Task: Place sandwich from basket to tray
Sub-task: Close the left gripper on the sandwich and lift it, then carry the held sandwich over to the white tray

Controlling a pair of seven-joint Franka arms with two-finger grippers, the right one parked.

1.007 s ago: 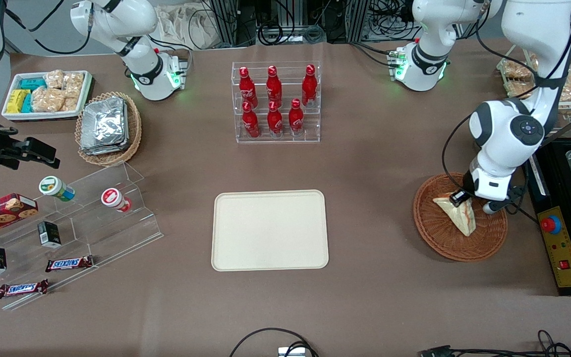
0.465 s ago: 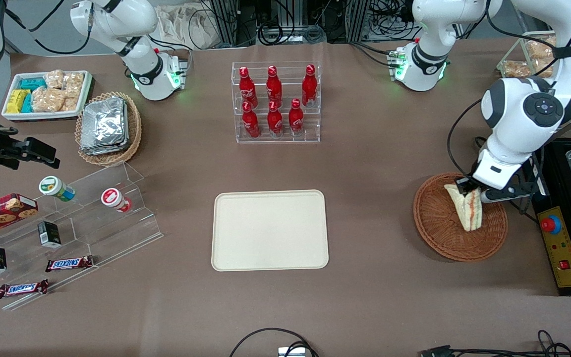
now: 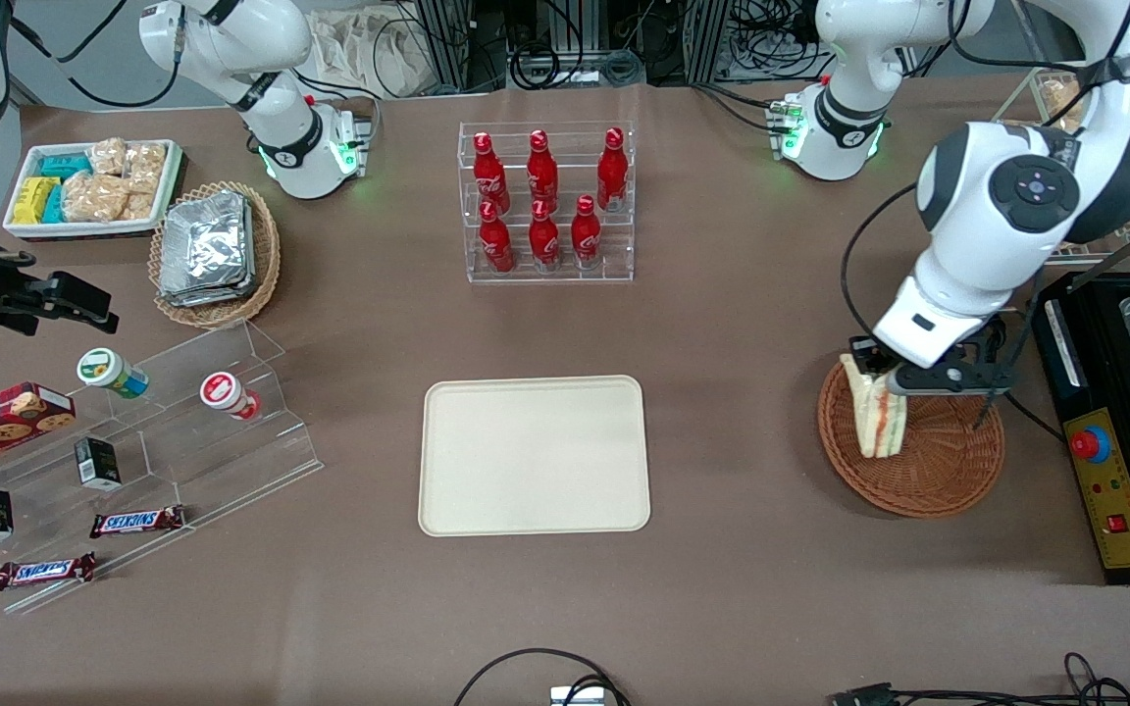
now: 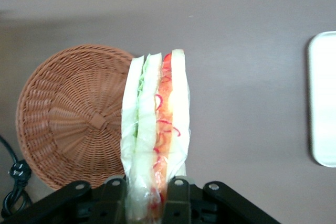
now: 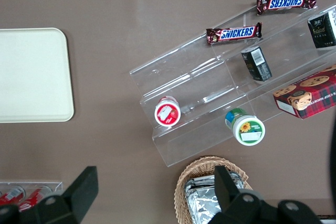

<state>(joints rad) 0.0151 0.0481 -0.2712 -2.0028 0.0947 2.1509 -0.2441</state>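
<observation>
My claw (image 3: 881, 375) is clamped on one end of the sandwich (image 3: 875, 420), its two fingers (image 4: 177, 198) pressing the wrapped wedge from either side, so that the sandwich hangs below it with the orange-red and green filling edge showing. I judge the wedge to be lifted free, poised above the rim of the basket (image 3: 938, 461) on the side facing the tray; the basket itself sits near the counter edge at the working arm's end, and nothing else shows in it. The tray (image 3: 534, 454) lies bare in the middle of the counter (image 3: 722, 588), well apart from the basket, toward the parked arm's end. As I read it, pick-up and lift are done; the carry across the open counter, the lowering onto the tray and the release remain.
</observation>
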